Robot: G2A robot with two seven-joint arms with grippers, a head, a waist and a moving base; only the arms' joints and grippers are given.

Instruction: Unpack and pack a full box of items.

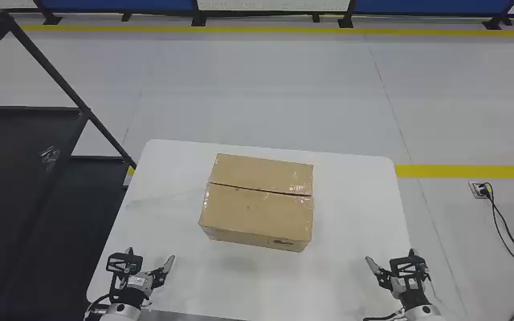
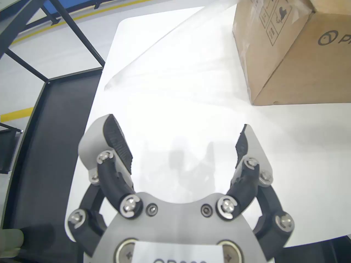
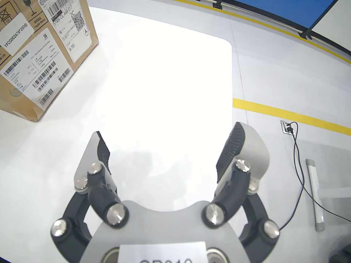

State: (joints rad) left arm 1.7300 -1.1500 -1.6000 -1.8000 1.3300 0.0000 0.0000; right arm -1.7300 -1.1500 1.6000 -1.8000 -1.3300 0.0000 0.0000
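Top view: closed box (image 1: 257,201) on table (image 1: 353,184), its tape peeled loose, left gripper (image 1: 141,265) and right gripper (image 1: 395,265) both spread wide, empty.

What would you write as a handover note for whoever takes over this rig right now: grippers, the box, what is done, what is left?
Left gripper: open, empty, over the table at its near edge.
Right gripper: open, empty, near the opposite near corner.
The box sits mid-table, apart from both grippers, flaps closed, clear tape peeled off the seam.
Done: tape peeled off the seam.
Left: open the box, unpack the items, repack them.
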